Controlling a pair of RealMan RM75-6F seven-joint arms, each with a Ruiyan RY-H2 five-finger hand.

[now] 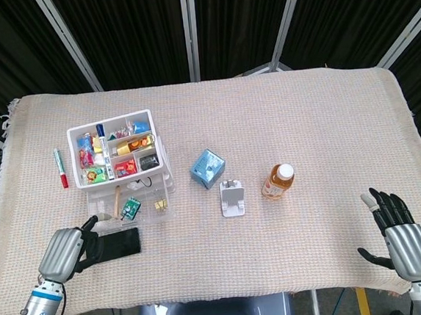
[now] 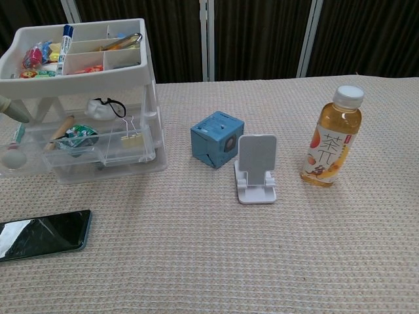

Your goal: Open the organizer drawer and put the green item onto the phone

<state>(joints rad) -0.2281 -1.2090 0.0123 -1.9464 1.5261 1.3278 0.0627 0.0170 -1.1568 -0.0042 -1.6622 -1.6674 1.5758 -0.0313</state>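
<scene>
The green item [image 1: 131,207] lies in the pulled-out clear drawer [image 1: 130,206] of the white organizer [image 1: 114,152], beside a binder clip [image 2: 133,139] and a wooden stick [image 2: 59,131]. The phone [image 2: 44,233] lies flat, screen up, on the woven cloth [image 1: 280,114] just in front of the drawer. The left hand [image 1: 75,249] hovers at the phone's left end, fingers extended over it, gripping nothing. The right hand [image 1: 397,224] hovers at the cloth's near right edge, fingers spread and empty. A blue cube [image 1: 208,168], a white stand [image 1: 233,198] and a tea bottle [image 1: 278,182] sit mid-table
</scene>
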